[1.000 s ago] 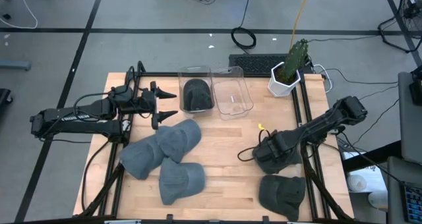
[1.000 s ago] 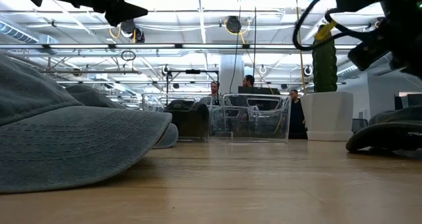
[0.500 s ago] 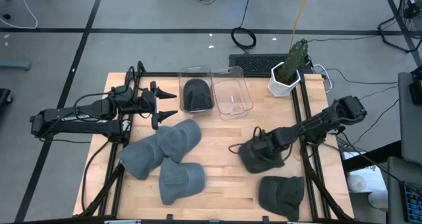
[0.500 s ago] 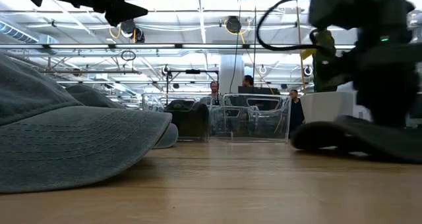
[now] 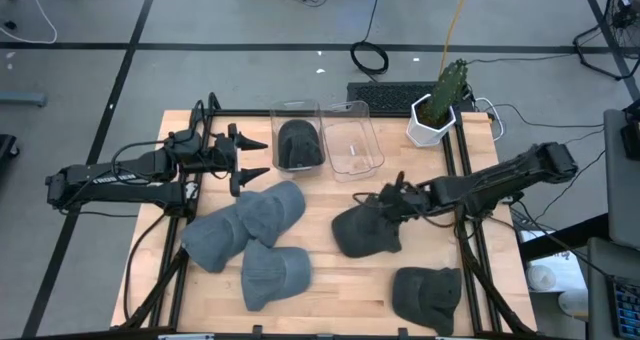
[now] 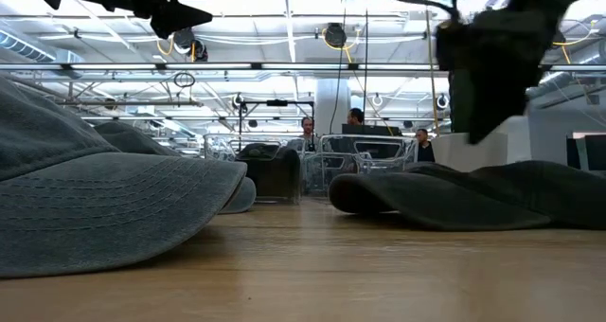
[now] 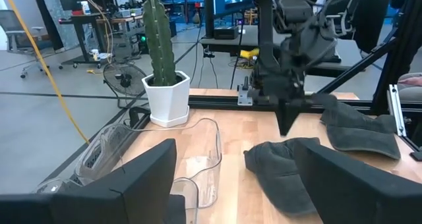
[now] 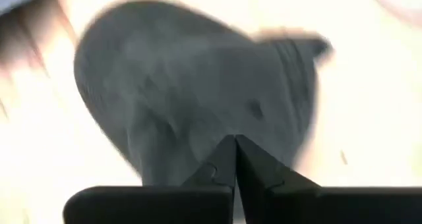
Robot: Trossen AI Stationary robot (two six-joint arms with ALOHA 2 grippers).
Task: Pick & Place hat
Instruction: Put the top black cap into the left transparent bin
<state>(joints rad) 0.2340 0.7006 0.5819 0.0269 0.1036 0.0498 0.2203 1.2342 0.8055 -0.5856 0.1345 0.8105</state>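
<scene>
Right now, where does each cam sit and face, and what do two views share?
High: overhead, straight down; both arms, table.
Low: table height, level across; right end effector above dark hat.
Left wrist: looks past open fingers at cactus.
Right wrist: down on the hat, fingers closed.
All four share the hat.

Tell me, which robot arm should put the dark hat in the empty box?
The right one, probably. Its gripper is shut just above the dark hat, close to the empty box. The left gripper waits open, holding nothing.
</scene>
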